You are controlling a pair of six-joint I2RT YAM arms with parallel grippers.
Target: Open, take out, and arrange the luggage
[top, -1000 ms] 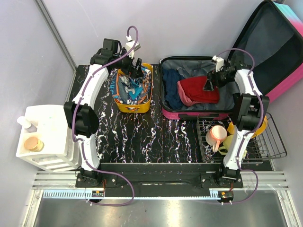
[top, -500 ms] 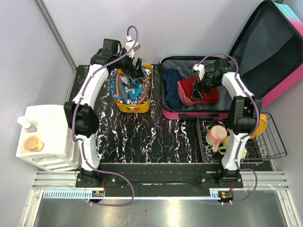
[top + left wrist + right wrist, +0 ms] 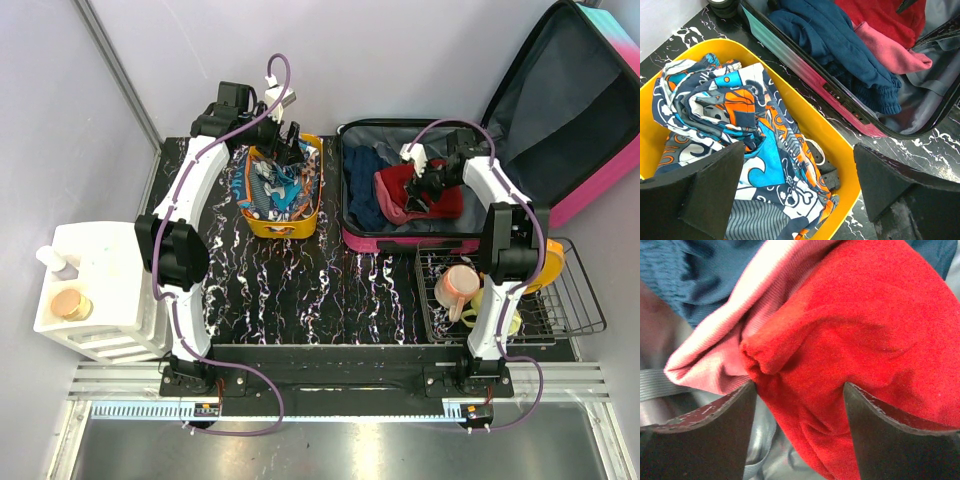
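The big hard-shell suitcase, the luggage [image 3: 380, 242], lies open at the far right of the black marbled counter [image 3: 330, 300]. Its teal-to-pink lid leans back against the wall, showing dark grey lining. The lower half holds a red fleece garment [image 3: 450, 205], a pink ribbed garment [image 3: 393, 212] tucked under its left edge, and a dark blue sweatshirt [image 3: 365, 195] bunched further left.

The right claw [image 3: 425, 190] is down inside the case. Its jaws stand apart on either side of a fold of the red fleece, without pinching it.

The left claw [image 3: 290, 148] hangs spread wide with nothing in its grasp. It is over the yellow plastic bin [image 3: 283, 228], which stands just left of the case and is filled with a crumpled blue, orange and white patterned cloth [image 3: 275, 190].

A black wire basket [image 3: 575, 300] with a pink mug [image 3: 458, 285] in it sits just in front of the case, under the right arm. A white plastic caddy [image 3: 110, 270] stands off the left edge.
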